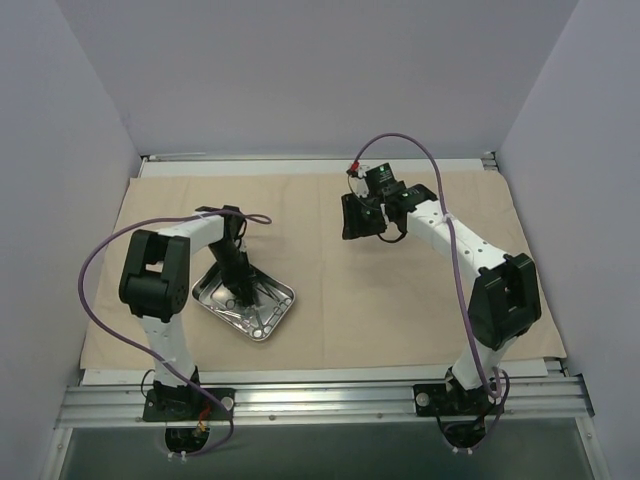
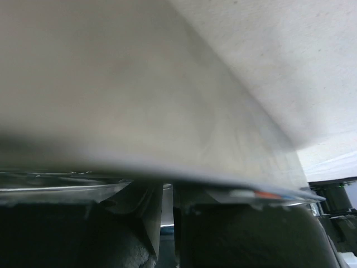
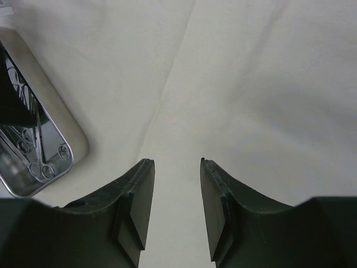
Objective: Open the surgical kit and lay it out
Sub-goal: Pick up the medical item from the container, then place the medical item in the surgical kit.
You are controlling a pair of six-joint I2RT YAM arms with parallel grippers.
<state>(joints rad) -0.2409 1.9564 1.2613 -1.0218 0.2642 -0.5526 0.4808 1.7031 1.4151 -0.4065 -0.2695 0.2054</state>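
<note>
Down in the steel tray (image 1: 283, 298) with the left hand (image 1: 240, 292), tip among the instruments (image 1: 252, 317). From the left wrist, only a thin slit between the dark fingers (image 2: 139, 223), close against a blurred shiny wall; impossible to tell whether clenched on something or merely nearly closed. Hovering over bare cloth (image 1: 400, 290) with the right hand (image 1: 358, 218): released, partly open, gripping nothing, well apart from the tray.

One tray, rectangular with rounded corners, mirror-bright, sitting askew on the left part of the cloth. One cloth, beige, matte, opened out as a large sheet across the bench (image 1: 330, 373), marked by soft fold creases. Several slim metal instruments inside the tray, ring handles showing near one corner in the right wrist view; too tangled to count.
</note>
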